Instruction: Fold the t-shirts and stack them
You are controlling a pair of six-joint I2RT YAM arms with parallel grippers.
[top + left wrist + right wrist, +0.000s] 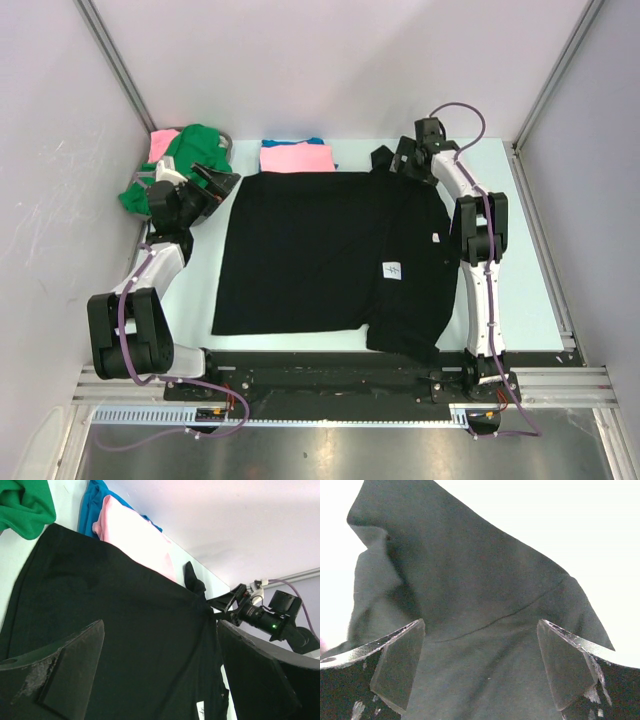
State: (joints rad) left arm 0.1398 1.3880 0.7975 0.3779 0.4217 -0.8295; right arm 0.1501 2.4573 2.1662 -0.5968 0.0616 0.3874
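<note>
Two look done, pink t-shirt [296,157] stacked on blue t-shirt [318,141] just beyond the black t-shirt [320,250], which we find flat and unfolded, green t-shirt [195,150] crumpled off its far-left corner, left pincer [222,185] and right pincer [395,162] gaping empty at its far corners.

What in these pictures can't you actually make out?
- White label on the black t-shirt: print too small from above; cut by the bottom edge in the left wrist view.
- Blue t-shirt: mostly under the folded pink t-shirt, in both views.
- Pink cloth, back left: mostly covered by the green t-shirt, top view.
- Right wrist view: glare whitens everything beyond the black t-shirt.
</note>
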